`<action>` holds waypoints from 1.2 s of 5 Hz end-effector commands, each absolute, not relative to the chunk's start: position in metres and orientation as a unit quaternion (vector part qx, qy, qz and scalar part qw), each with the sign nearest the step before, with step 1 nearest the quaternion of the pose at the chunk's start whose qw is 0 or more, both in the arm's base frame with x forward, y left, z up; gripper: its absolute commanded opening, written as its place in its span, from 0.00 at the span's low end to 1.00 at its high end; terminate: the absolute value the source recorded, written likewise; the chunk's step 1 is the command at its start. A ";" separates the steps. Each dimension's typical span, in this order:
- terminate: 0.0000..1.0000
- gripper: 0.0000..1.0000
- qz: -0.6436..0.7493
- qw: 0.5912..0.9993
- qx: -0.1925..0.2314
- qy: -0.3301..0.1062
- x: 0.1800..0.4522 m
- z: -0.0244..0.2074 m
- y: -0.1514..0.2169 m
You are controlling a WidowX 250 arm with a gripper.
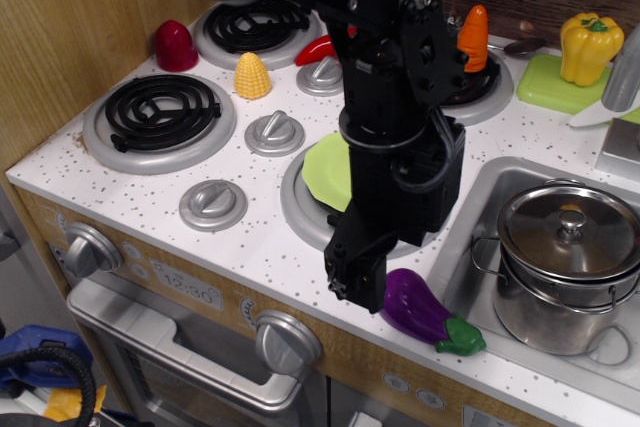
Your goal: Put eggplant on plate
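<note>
The purple eggplant (420, 309) with its green stem cap lies on the white counter near the front edge, stem pointing right. My black gripper (356, 282) hangs low just left of it, at or touching its purple end. The dark fingers blend together, so I cannot tell how the jaws stand. The lime-green plate (325, 173) lies on the front right burner behind the gripper, and my arm hides its right part.
A steel pot with lid (566, 262) stands in the sink (480, 197) at the right. An orange carrot (474, 39), a yellow pepper (590, 47) on a green mat (545, 85), a corn cob (252, 76) and a red toy (176, 46) sit further back. Stove knobs (275, 133) stand between the burners.
</note>
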State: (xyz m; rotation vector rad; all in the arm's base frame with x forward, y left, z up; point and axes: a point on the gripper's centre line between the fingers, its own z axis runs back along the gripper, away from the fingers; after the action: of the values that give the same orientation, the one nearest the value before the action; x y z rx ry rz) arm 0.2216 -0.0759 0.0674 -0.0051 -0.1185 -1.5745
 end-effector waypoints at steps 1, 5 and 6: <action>0.00 1.00 -0.708 0.704 -0.002 -0.053 0.222 0.067 -0.076; 0.00 1.00 -0.785 0.613 0.025 -0.088 0.250 0.039 -0.089; 0.00 1.00 -0.792 0.604 0.025 -0.085 0.249 0.033 -0.087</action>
State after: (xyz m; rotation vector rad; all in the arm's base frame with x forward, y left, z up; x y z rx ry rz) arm 0.2452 -0.0850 0.0208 -0.0072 -0.2026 -1.8536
